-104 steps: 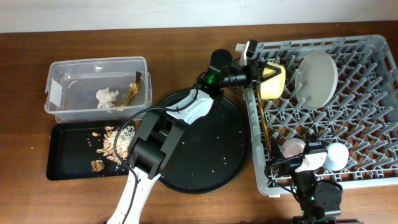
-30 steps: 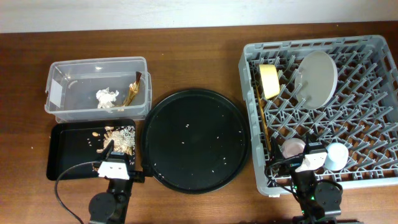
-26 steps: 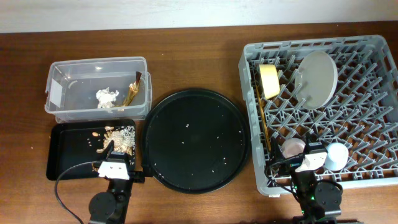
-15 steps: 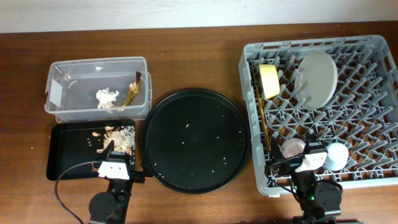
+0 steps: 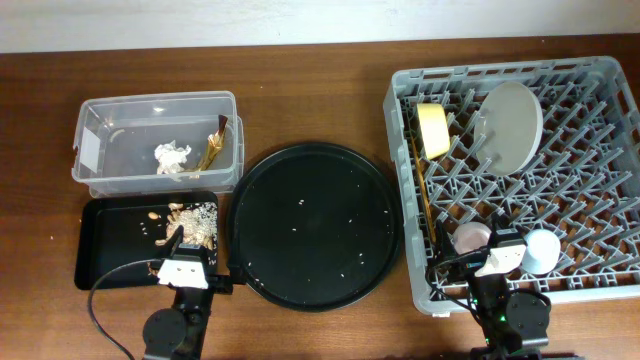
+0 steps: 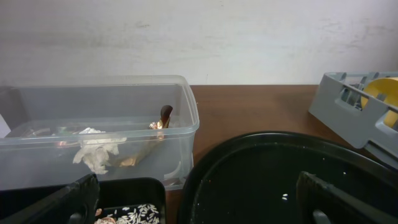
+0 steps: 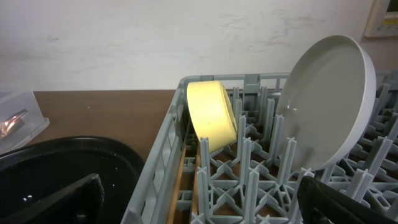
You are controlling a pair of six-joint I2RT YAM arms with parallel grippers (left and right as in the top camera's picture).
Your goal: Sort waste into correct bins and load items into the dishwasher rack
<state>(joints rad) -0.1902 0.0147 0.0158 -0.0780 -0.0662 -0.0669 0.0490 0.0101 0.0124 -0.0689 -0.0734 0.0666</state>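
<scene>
Since plate (image 5: 510, 112), bowl (image 5: 433, 130), chopsticks (image 5: 424, 195) and cups (image 5: 470, 237) stand in the rack (image 5: 600, 70) by the right edge, and wrapper (image 5: 212, 150), tissue (image 5: 172, 157) and scraps (image 5: 190, 222) lie in the tub (image 5: 90, 110) and tray (image 5: 100, 260) by the left edge, the job looks done. Left gripper (image 5: 183, 262) and right gripper (image 5: 500, 255) gape empty at the near edge; rest them, bumping nothing.

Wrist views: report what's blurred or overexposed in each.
Left wrist: the left fingers are dark and soft at the bottom corners, while the clear tub is sharp. Right wrist: the right fingers are likewise dark, and the plate is bright but not blown out.
</scene>
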